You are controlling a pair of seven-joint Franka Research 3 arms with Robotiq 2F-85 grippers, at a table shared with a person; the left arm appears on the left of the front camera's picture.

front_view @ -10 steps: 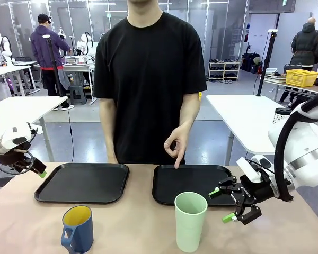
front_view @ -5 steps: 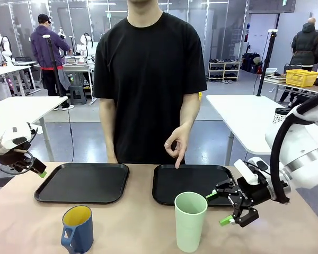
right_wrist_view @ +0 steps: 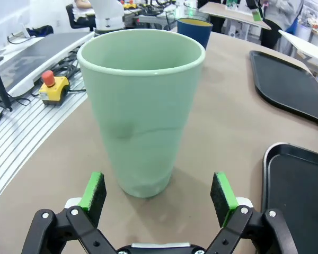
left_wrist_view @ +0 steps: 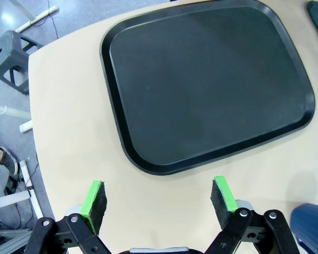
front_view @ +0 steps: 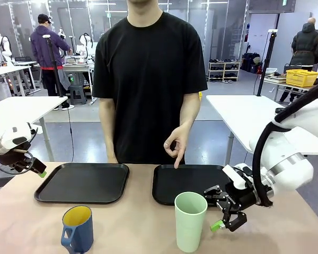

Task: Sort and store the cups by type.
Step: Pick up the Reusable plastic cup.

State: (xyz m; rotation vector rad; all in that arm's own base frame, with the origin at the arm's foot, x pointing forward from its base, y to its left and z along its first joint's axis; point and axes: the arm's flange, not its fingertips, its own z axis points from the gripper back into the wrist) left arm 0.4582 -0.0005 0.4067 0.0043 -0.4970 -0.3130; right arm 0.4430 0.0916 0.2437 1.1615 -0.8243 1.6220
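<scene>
Right fingers (right_wrist_view: 94, 191) standing apart facing tumbler (front_view: 190, 222); needing centring around it, mid-height clamp, upright lift. Left fingers (left_wrist_view: 94, 198) hanging apart.

Left black tray (front_view: 82, 182) beside right black tray (front_view: 191, 181) on tan table (front_view: 132, 222)

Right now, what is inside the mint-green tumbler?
The mint-green tumbler shows bare inner wall near its rim; nothing sticks out. Its near wall hides the bottom.

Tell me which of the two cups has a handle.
The dark blue mug with the yellow inside; the tall mint-green tumbler has no handle.
</scene>
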